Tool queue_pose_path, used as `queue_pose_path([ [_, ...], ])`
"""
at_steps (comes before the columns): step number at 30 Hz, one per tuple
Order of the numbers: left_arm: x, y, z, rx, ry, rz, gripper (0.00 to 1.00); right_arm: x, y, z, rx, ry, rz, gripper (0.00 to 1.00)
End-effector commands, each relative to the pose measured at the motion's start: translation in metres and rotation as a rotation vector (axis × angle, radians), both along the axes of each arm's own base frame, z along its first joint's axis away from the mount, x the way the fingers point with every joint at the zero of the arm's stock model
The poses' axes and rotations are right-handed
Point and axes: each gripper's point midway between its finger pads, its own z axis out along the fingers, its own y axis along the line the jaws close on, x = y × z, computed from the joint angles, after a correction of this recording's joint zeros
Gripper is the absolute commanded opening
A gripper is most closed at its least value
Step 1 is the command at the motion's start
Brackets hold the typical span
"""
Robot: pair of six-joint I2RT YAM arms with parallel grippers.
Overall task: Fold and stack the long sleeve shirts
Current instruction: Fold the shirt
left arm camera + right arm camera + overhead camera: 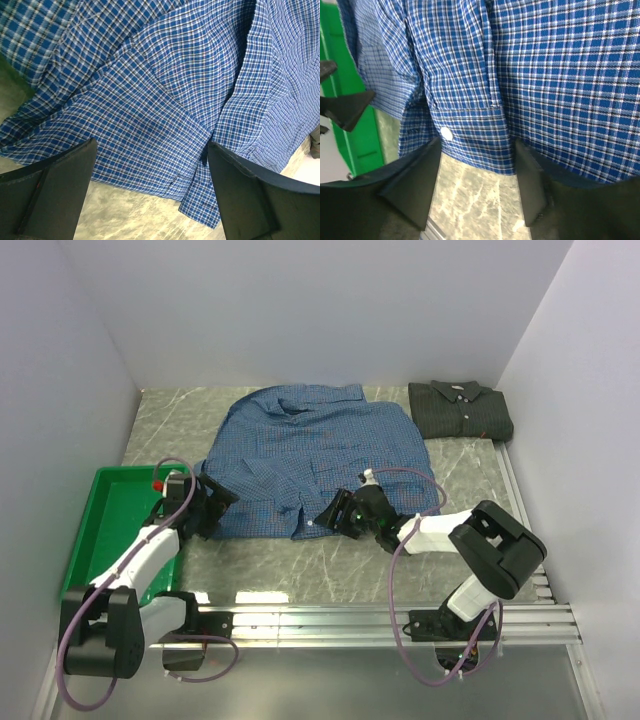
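- The left gripper [151, 145] is standing wide open and holding nothing. Its two black fingers [55, 192] are flanking the near left edge of the blue fine-checked cloth button-up shirt [315, 450].
- The right gripper [477, 145] is standing partly open and clamping nothing. The near hem of the blue shirt, carrying a small white button [446, 133], is lying at its fingertips, in line with the gap between them.
- The blue shirt is lying spread and rumpled in the middle of the grey-green marbled desk [300, 568], collar toward the far side, with creases running across the front.
- The dark green-charcoal collared cloth shirt [462, 410] is lying folded into a compact rectangle at the far right of the desk. It is close to the far right corner of the blue shirt; whether the two are touching cannot be told.
- The green rectangular plastic tray [105, 515] is sitting at the left edge of the desk, beside the left arm.
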Motion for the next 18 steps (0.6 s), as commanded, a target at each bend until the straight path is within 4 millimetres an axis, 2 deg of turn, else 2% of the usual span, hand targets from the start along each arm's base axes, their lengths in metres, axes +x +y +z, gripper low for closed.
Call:
queue_pose_path([
  [1,0.014,-0.006,0.022,-0.011,-0.059,-0.028,0.98,0.004,0.007,0.013,0.009,-0.053,0.031,0.61],
  [2,0.016,-0.007,0.026,-0.012,-0.069,-0.027,0.98,0.005,0.005,0.014,0.002,-0.060,0.032,0.53],
  [4,0.018,-0.006,0.030,-0.003,-0.080,-0.025,0.98,0.004,0.006,0.019,0.003,-0.072,0.037,0.48],
  [6,0.021,-0.004,0.030,0.009,-0.080,-0.019,0.98,0.005,0.006,0.022,0.005,-0.081,0.039,0.38],
  [9,0.023,-0.008,0.026,0.000,-0.064,-0.029,0.98,0.005,0.006,0.029,0.015,-0.102,0.047,0.32],
  [14,0.025,-0.011,0.016,-0.002,-0.040,-0.029,0.98,0.006,0.009,0.030,0.016,-0.103,0.056,0.10],
  [17,0.026,-0.009,0.008,0.016,-0.018,-0.021,0.98,0.006,0.005,0.031,-0.013,-0.110,0.059,0.00],
  [18,0.026,-0.009,0.006,0.020,-0.012,-0.017,0.98,0.007,0.004,0.032,-0.029,-0.115,0.061,0.00],
])
